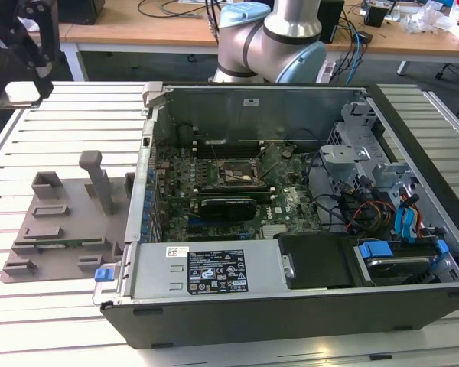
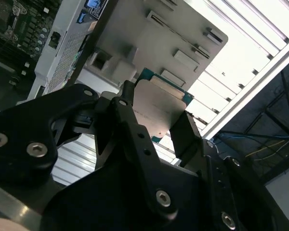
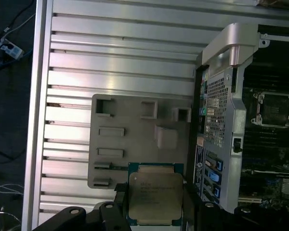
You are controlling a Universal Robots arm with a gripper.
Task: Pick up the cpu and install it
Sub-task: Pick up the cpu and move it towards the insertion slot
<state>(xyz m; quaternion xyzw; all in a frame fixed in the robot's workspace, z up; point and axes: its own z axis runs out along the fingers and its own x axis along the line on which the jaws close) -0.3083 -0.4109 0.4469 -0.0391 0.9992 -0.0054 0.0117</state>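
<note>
One open computer case (image 1: 291,317), one grey tray (image 1: 73,200) (at its nine o'clock, exterior view), one cpu (image 3: 155,197), one motherboard socket (image 1: 237,174).

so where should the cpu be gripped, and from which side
By two opposite thin edges, fingers closing in from either side. The cpu is a thin flat square, so its broad metal top gives nothing to pinch. In both wrist views the gripper holds it just so, one finger against each edge.
</note>
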